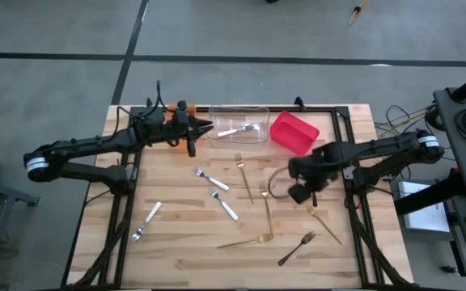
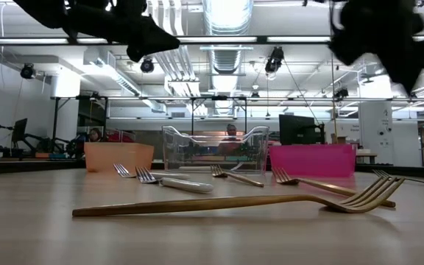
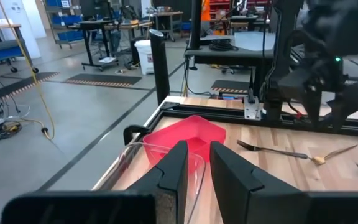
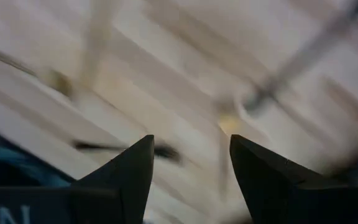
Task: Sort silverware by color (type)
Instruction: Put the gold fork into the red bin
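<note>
Forks lie scattered on the wooden table: silver ones (image 1: 210, 179) (image 1: 146, 220), gold ones (image 1: 267, 212) (image 1: 245, 240) and two black ones (image 1: 296, 248). One silver fork (image 1: 237, 128) lies inside the clear bin (image 1: 259, 137) at the far edge. My left gripper (image 1: 207, 127) hovers level at the clear bin's left end, its fingers (image 3: 176, 165) a narrow gap apart with nothing between them. My right gripper (image 1: 302, 192) hangs open above the table's right half, pointing down over blurred forks (image 4: 272, 87), and holds nothing.
A red bin (image 1: 294, 132) stands right of the clear bin, and an orange bin (image 2: 118, 156) stands to its left, mostly under my left arm in the high view. A black frame rail (image 1: 354, 162) runs along the table's edges. Bare wood lies at the near left.
</note>
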You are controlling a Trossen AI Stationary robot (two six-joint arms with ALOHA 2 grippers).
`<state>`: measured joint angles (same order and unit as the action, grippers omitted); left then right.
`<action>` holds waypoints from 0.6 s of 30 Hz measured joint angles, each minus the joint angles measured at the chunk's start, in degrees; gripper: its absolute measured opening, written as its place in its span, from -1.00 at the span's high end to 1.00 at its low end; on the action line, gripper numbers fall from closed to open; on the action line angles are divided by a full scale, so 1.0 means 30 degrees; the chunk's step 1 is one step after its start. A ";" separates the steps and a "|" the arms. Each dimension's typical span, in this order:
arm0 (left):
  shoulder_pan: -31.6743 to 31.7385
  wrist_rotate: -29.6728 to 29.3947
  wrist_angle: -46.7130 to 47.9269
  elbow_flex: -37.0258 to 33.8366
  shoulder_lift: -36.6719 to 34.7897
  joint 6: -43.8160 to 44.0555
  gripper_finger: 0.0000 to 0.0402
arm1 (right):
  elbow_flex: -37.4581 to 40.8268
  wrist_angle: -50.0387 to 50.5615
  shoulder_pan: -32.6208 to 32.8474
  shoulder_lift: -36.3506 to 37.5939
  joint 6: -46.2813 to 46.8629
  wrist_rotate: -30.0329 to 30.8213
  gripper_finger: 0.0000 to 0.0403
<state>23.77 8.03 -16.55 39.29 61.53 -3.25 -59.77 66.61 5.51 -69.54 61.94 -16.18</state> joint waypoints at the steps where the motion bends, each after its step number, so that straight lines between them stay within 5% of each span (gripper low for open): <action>1: -0.0011 0.0000 -0.0020 0.0000 0.0066 0.0124 0.74 | 0.0224 0.0677 0.0451 0.0000 0.0314 -0.0123 0.00; 6: -0.0044 0.0007 -0.0065 -0.0103 0.0392 0.0706 0.74 | 0.1975 0.1046 0.3159 0.0000 0.2104 -0.0268 0.00; 13: -0.0051 0.0007 -0.0022 -0.0160 0.0671 0.0761 0.74 | 0.5380 -0.3188 0.6733 -0.0007 0.4913 -0.1420 0.00; 18: -0.0124 0.0015 -0.0156 -0.0321 0.0667 0.0766 0.74 | 0.6435 -0.4537 0.8376 -0.0007 0.7190 -0.0161 0.00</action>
<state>23.40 8.08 -17.02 38.33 63.53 -0.95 -40.46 53.00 30.63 -69.56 83.51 -16.67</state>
